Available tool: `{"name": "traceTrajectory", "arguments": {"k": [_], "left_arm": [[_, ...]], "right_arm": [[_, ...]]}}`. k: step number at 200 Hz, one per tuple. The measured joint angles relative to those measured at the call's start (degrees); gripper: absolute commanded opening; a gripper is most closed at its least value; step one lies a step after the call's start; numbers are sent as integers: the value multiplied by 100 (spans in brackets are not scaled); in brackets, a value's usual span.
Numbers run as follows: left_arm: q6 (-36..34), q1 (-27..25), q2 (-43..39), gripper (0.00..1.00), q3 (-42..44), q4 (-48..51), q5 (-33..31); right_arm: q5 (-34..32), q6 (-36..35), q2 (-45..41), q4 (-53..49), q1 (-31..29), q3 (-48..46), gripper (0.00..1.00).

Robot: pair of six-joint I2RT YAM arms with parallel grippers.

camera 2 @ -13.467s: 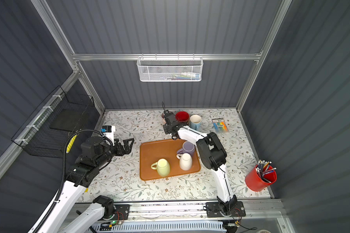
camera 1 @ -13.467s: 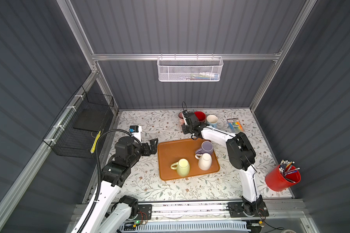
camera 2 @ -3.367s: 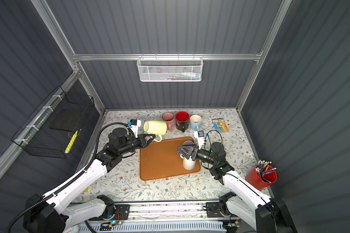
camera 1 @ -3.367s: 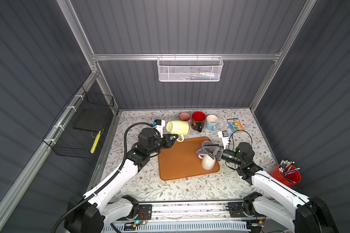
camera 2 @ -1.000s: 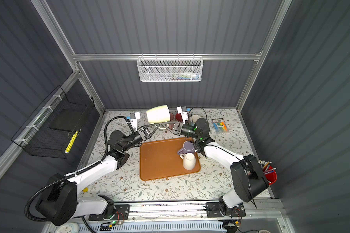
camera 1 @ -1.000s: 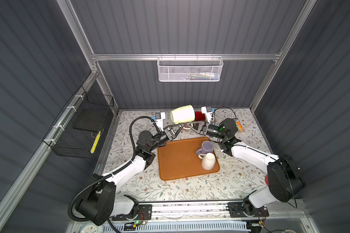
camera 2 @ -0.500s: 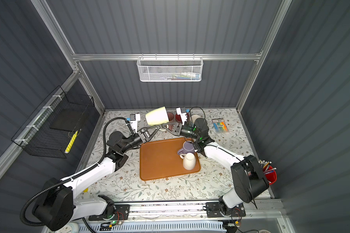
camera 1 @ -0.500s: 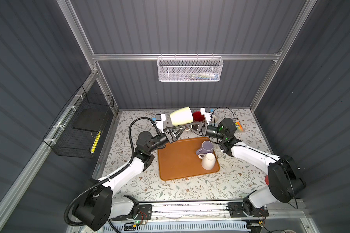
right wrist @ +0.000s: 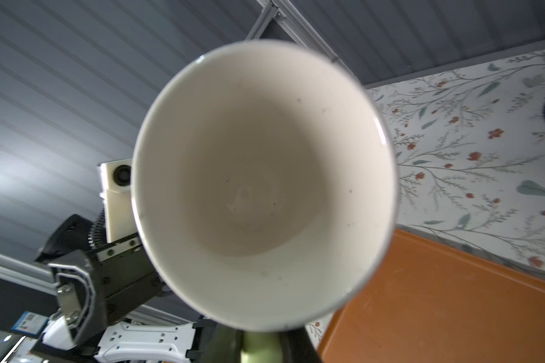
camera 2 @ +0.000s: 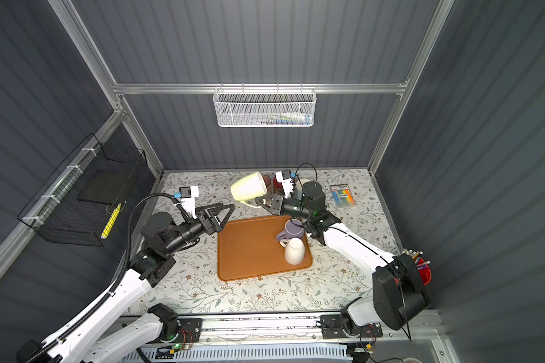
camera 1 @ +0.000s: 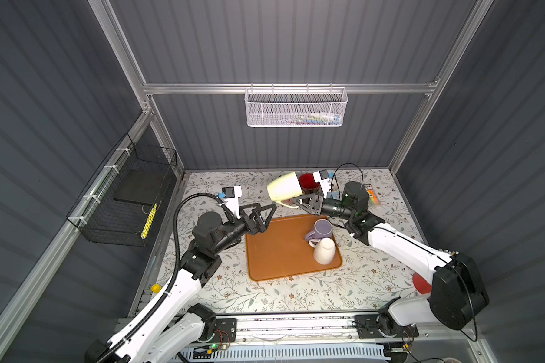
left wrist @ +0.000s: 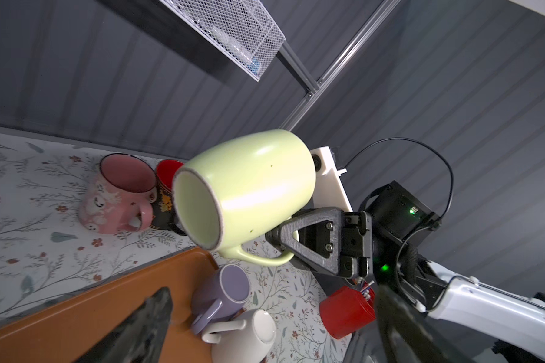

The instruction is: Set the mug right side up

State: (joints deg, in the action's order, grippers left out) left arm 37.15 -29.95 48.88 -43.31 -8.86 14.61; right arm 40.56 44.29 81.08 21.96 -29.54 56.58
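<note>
The pale yellow-green mug [camera 1: 284,187] [camera 2: 248,187] hangs in the air over the back edge of the orange tray [camera 1: 280,254], lying on its side. In the left wrist view the mug [left wrist: 252,185] turns its base toward that camera. My right gripper [camera 1: 298,201] [camera 2: 262,200] [left wrist: 283,240] is shut on its handle. One round end of the mug [right wrist: 261,188] fills the right wrist view, above the right gripper [right wrist: 258,345]. My left gripper [camera 1: 265,219] [camera 2: 225,219] [left wrist: 272,294] stands open and empty, left of the mug and apart from it.
A purple mug [camera 1: 323,228] and a white mug [camera 1: 324,253] stand upside down on the tray's right side. A pink mug [left wrist: 117,195] and a red mug [camera 1: 309,181] stand upright at the back. A marker pack [camera 2: 343,191] and a red pen cup [camera 2: 422,270] are at the right.
My left gripper has opened, let go of the yellow-green mug and drawn back to the left. The mug stays in the right gripper and has tilted slightly.
</note>
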Motion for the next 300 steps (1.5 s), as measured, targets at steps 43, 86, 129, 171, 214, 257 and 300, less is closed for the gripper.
{"name": "traceTrajectory", "arguments": {"k": [43, 86, 129, 171, 214, 257, 300], "left_arm": [[-654, 0, -337, 100, -717, 1799, -1130], [-1121, 0, -179, 100, -1237, 3270, -2337], [-1318, 0, -164, 100, -1311, 4179, -3117], [-1486, 0, -319, 100, -1333, 4557, -3668], [-1646, 0, -496, 100, -1366, 4756, -4076], [-1770, 0, -780, 100, -1287, 4822, -4398], [-1878, 0, -1005, 100, -1027, 4828, -4398]], "right_arm": [[-935, -866, 74, -1565, -411, 584, 0], [-1864, -1633, 839, -2815, -938, 1687, 0], [-2804, -2155, 1554, -3786, -1272, 2455, 0], [-3440, -2564, 2151, -4461, -1456, 3202, 0], [-3974, -2938, 2835, -5031, -1572, 4100, 0], [-4376, -3178, 3563, -5477, -1641, 4881, 0], [-4769, -3416, 4223, -5761, -1663, 5637, 0]]}}
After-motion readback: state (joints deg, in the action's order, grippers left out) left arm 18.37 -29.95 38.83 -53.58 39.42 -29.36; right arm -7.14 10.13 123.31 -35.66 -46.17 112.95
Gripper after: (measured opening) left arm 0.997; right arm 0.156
